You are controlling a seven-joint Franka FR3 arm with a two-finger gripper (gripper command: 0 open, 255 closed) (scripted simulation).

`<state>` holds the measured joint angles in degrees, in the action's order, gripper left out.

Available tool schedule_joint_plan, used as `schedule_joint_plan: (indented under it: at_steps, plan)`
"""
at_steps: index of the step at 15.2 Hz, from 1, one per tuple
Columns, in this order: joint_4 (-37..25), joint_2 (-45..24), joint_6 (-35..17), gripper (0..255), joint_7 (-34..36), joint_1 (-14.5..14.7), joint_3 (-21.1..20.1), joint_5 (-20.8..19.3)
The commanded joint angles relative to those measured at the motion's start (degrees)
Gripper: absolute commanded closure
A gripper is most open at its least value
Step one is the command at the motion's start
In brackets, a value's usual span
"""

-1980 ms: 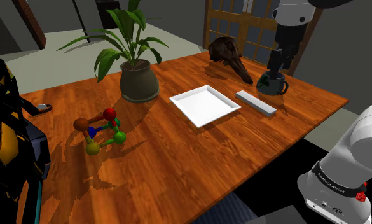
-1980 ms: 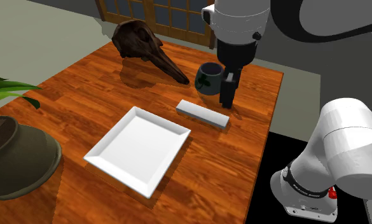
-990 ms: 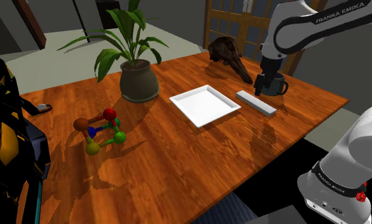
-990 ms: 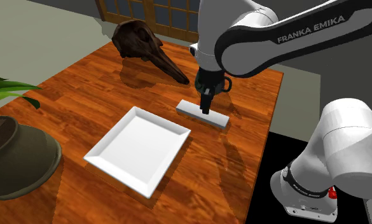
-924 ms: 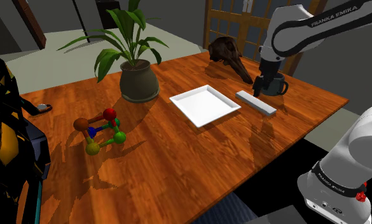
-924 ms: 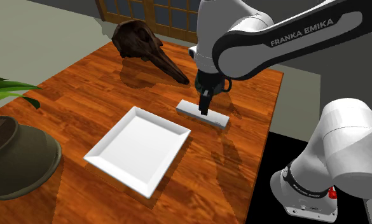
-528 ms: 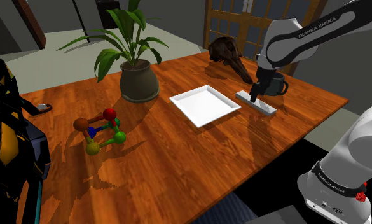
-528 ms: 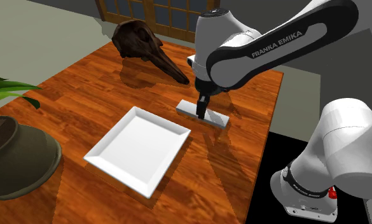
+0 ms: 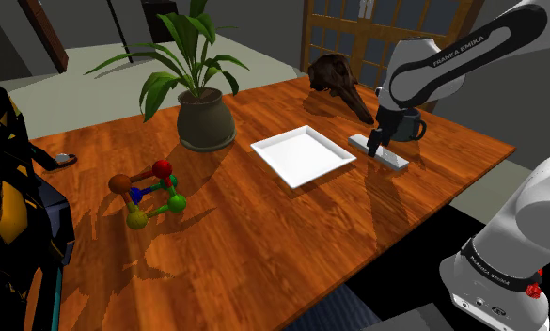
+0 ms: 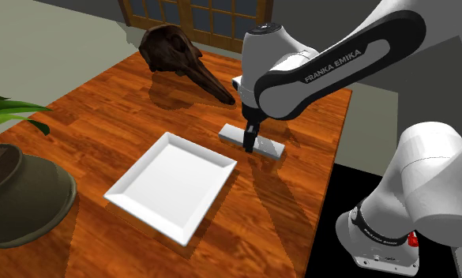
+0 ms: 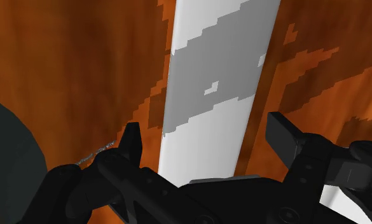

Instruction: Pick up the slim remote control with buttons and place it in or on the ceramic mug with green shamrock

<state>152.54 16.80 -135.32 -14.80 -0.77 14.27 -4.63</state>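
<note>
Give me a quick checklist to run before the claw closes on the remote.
1. Claw open: ok, fingers stand apart.
2. Remote between the fingers: ok.
3. Fingers clear of the remote's sides: ok, gaps show.
4. Remote lying flat on the table: ok.
5. Claw low enough to grip: cannot tell.
6. Mug close by the remote: ok.

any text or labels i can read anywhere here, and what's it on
"FRANKA EMIKA": white letters on the dark stretch of the arm, readable in both the shoulder view and the second exterior view.
Small lettering on the black band of the arm's base: too small to read.
The remote: no text or button marks readable; it is drawn plain white and grey.
</note>
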Motion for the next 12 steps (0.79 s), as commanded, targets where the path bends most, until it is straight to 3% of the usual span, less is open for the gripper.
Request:
schedule_joint_plan:
  at_steps: [1,3,4,12]
  plan:
    - [0.0,0.0,0.0,0,0.0,0.0,0.0,0.0]
    - [0.0,0.0,0.0,0,0.0,0.0,0.0,0.0]
    - [0.0,0.0,0.0,255,0.0,0.0,0.0,0.0]
    - [0.0,0.0,0.0,255,0.0,0.0,0.0,0.0]
